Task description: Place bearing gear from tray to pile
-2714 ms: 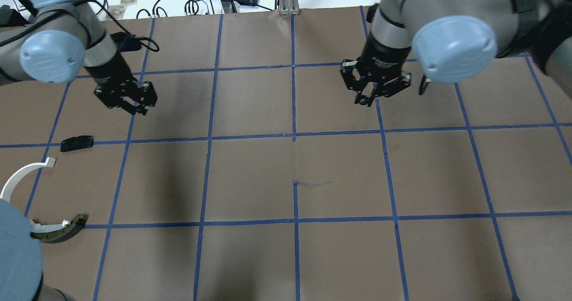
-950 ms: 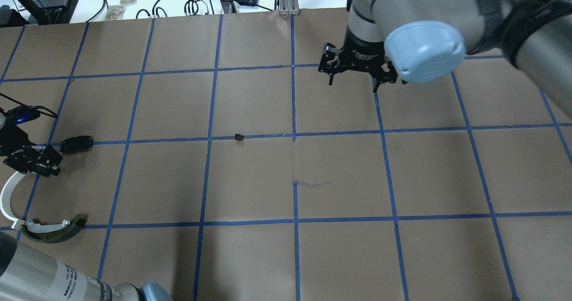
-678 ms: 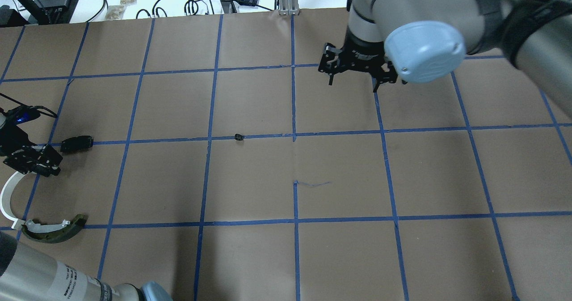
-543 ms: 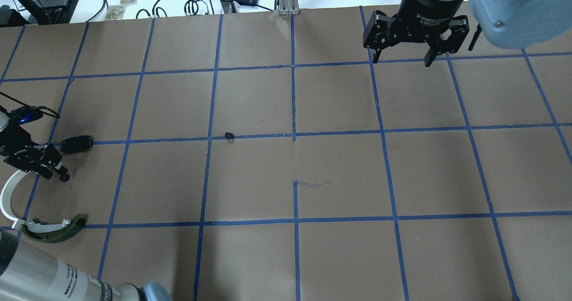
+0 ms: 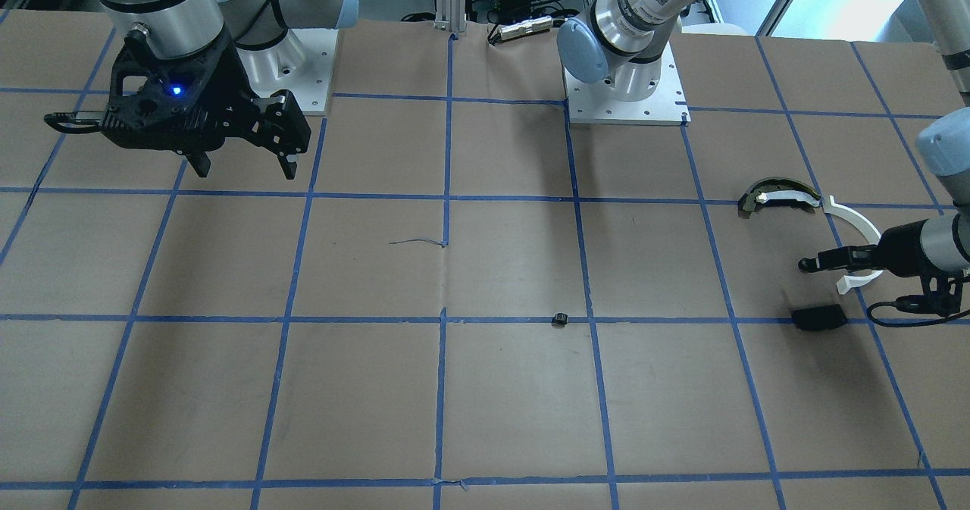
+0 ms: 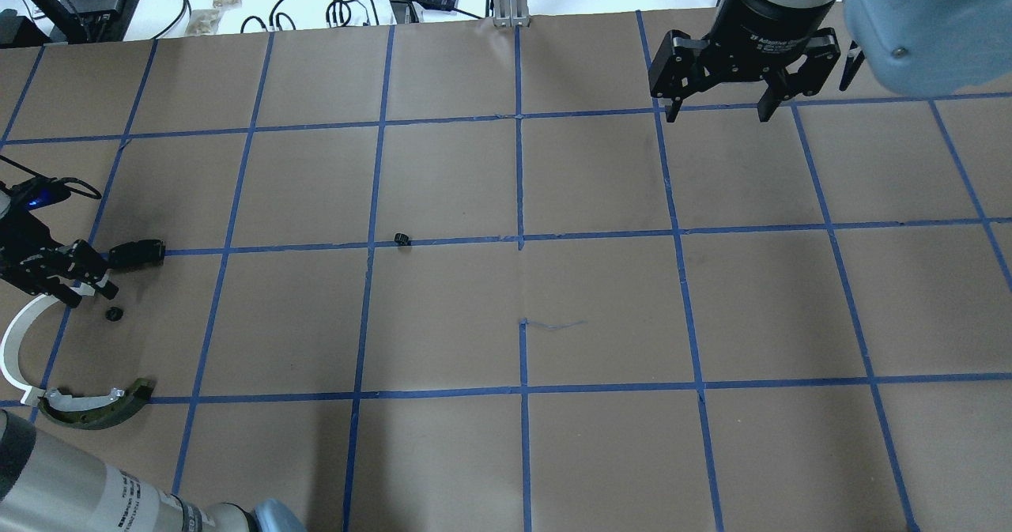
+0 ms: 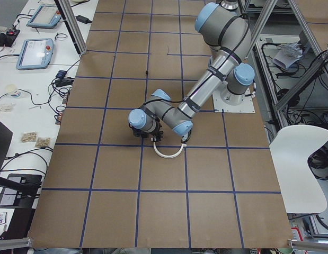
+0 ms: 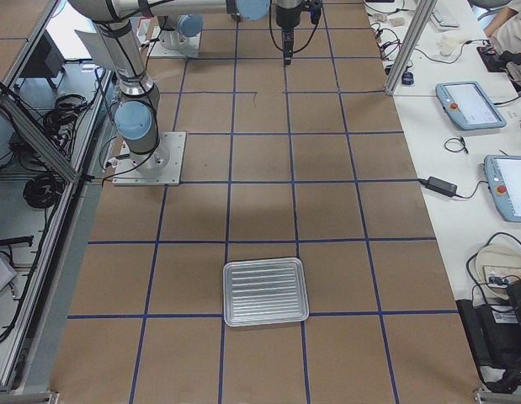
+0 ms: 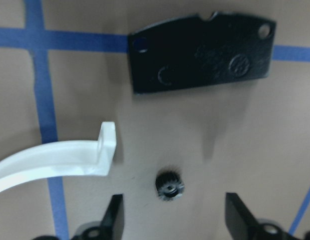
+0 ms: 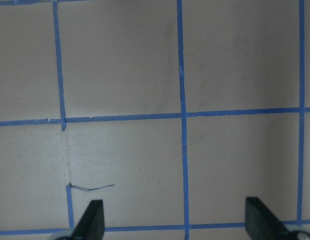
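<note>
Release looks done: the small black toothed bearing gear (image 9: 170, 185) lies in the pile (image 6: 136, 254) beside the thin white half-ring strip (image 9: 49, 162), between the wide-spread jaws of the left gripper (image 9: 174, 220), so next comes a straight lift clear; the right gripper (image 6: 716, 111) hangs wide open.

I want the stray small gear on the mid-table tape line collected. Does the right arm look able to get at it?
Probably yes. The small black gear lies alone, with nothing between it and the right gripper, which hangs open and empty above the table.
</note>
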`<state>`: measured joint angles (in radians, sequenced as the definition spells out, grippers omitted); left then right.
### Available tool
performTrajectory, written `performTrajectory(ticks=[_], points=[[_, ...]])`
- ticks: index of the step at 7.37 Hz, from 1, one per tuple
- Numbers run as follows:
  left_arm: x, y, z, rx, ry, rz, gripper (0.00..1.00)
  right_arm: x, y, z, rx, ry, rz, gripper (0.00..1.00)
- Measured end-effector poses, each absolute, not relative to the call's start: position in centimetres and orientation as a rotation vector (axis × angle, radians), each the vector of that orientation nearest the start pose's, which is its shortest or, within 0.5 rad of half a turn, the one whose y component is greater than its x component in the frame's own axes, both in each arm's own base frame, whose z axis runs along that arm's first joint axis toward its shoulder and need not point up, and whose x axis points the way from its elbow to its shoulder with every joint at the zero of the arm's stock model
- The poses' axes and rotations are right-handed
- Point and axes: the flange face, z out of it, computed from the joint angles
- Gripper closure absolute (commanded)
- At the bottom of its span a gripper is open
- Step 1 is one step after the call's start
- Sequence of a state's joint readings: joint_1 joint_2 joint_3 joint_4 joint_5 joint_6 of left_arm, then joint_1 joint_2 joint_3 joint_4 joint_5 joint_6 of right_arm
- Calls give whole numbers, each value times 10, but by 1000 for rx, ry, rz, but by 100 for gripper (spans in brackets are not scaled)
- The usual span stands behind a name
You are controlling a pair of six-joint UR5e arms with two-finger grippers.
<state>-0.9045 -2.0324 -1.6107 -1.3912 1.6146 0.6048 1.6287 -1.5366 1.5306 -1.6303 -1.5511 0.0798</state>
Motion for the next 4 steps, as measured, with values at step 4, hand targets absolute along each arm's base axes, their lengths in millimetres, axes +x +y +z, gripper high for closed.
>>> performTrajectory(ticks=[4], points=[[70, -616, 292, 167, 3153, 295, 0, 165, -503, 498, 10, 3112, -107, 0]])
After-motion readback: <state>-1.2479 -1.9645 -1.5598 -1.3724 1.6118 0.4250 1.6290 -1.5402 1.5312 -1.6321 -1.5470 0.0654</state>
